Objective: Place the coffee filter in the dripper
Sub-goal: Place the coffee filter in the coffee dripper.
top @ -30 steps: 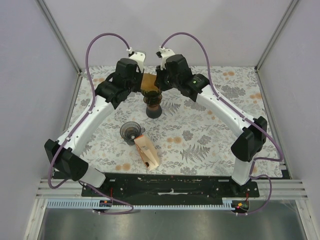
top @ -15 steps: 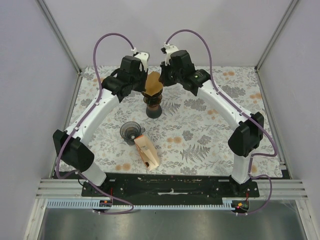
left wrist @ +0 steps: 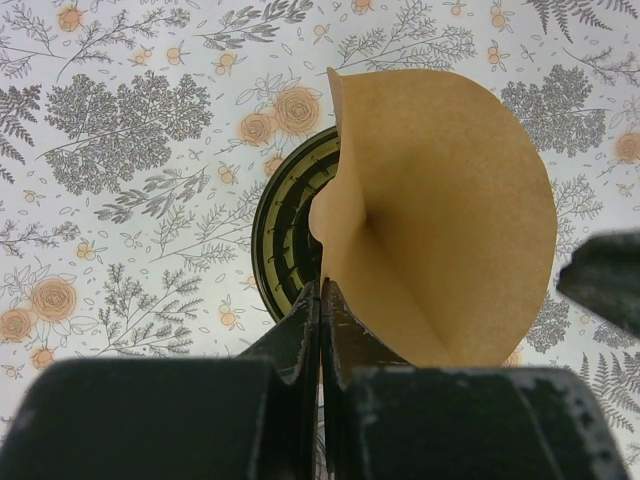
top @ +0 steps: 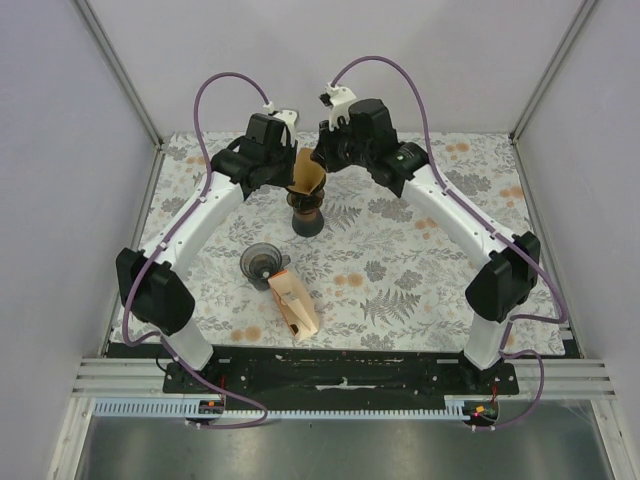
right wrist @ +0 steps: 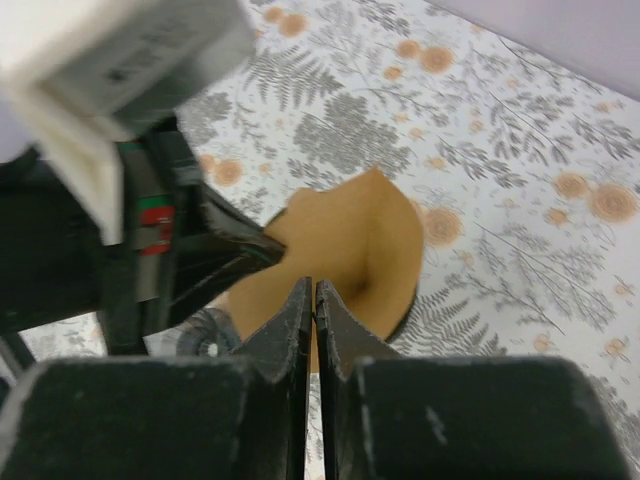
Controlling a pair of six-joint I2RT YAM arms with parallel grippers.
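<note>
The left pincer is pinched tight on the filter rim, and the right pincer is closed but clear of it, holding nothing. The filter hangs over the dripper, at twelve o'clock on the bench. This looks like the seating step: the next move calls for centring, lowering, then releasing.

**Colour key.** Coffee filter: plain tan-brown paper, unprinted. Dripper: dark green-black, with a ribbed inner wall. My left gripper and my right gripper: matt black fingers. My left arm and right arm: white links, black joints, and purple cables. Tablecloth: white ground printed with grey ferns and leaves and scattered orange blossoms. Paper pack: tan, like the filter. Small cup: smoky dark grey. Walls: pale lilac-grey.
</note>
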